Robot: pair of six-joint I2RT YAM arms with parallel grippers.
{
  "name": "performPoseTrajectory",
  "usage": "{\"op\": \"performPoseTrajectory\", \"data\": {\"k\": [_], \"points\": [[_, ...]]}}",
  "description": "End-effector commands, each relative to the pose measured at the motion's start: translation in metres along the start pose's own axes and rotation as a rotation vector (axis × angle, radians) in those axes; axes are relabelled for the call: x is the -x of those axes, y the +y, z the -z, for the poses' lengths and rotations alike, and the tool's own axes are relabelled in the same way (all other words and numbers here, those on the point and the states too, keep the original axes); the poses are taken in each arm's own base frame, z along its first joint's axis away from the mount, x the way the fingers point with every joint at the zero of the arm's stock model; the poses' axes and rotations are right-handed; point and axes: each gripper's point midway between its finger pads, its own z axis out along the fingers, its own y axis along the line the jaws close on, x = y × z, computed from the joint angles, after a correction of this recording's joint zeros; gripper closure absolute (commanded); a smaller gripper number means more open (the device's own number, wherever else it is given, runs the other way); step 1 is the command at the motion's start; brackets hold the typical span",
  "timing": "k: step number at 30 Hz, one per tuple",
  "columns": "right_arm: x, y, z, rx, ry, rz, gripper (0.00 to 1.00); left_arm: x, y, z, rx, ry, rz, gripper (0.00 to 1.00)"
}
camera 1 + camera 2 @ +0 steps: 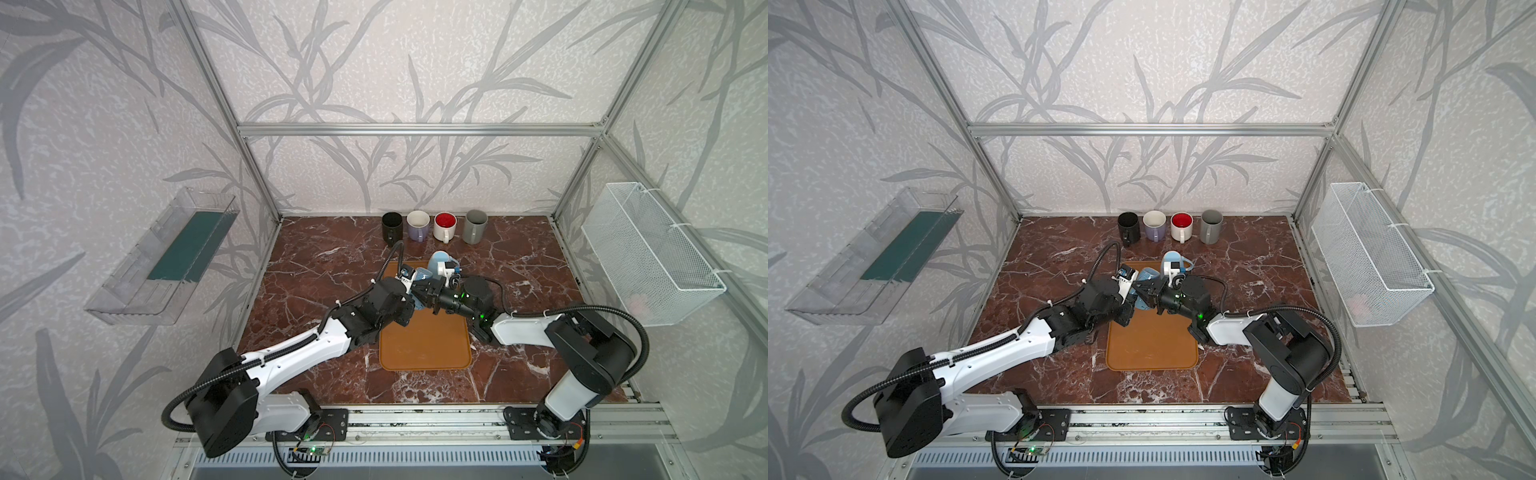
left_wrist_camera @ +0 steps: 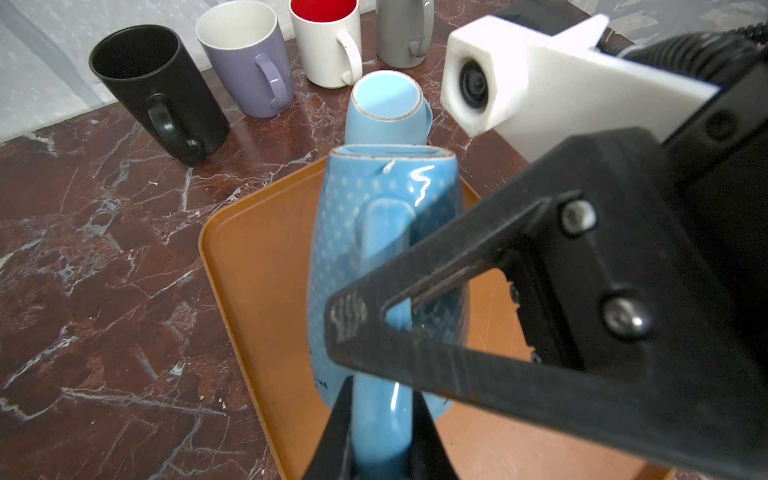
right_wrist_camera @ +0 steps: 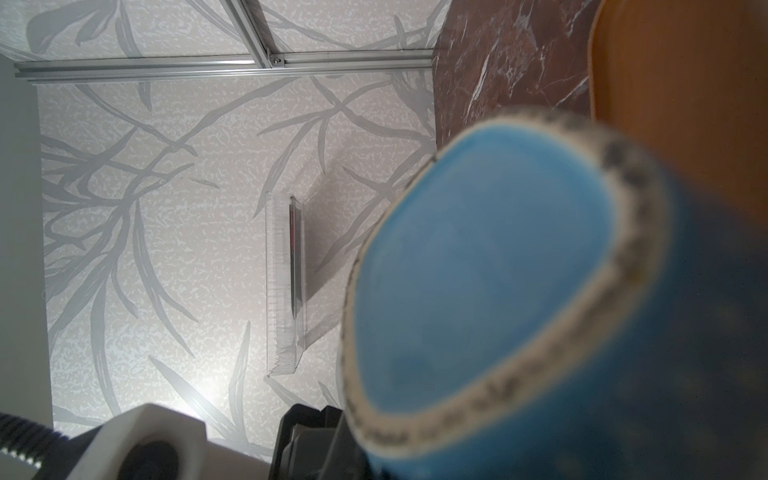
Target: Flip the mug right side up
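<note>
Over tray (image 1: 424, 349) — left hand (image 2: 380, 415) clamps mug (image 2: 345, 232) handle, right hand (image 1: 423, 291) clamps it too (both tight) — free right before rotating.

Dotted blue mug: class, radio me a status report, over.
Left tool shut on dotted mug handle; right tool shut on it too. Mug over orange tray, tipped, not upright. Pale blue mug close behind, apart.

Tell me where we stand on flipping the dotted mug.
Done: left claw and right claw are both shut on the dotted blue mug over the orange tray. In hand: the flip, not visibly begun; its unglazed base is on top. Remaining: turn it over and set it down rim up.
</note>
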Motion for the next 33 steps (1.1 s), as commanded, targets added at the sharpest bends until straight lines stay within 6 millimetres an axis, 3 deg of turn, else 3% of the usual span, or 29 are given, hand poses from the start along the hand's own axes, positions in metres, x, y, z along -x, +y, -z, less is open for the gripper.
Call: {"op": "performPoseTrajectory", "data": {"k": [1,13,23,29,33], "points": [[-0.010,0.025,-0.002,0.082,0.052,0.087,0.92,0.012,0.007,0.011,0.033,-0.041,-0.039,1.00],[-0.013,0.021,0.005,-0.001,0.081,0.179,0.70,0.011,0.009,0.017,0.036,-0.052,-0.093,1.00],[-0.027,0.007,0.028,-0.124,0.169,0.312,0.69,0.008,0.008,0.020,0.006,-0.029,-0.171,1.00],[-0.038,0.004,0.066,-0.277,0.231,0.612,0.69,0.006,0.006,0.021,-0.025,0.004,-0.212,1.00],[-0.029,0.019,0.091,-0.339,0.196,0.971,0.69,0.004,-0.004,0.024,-0.097,0.043,-0.260,1.00]]}}
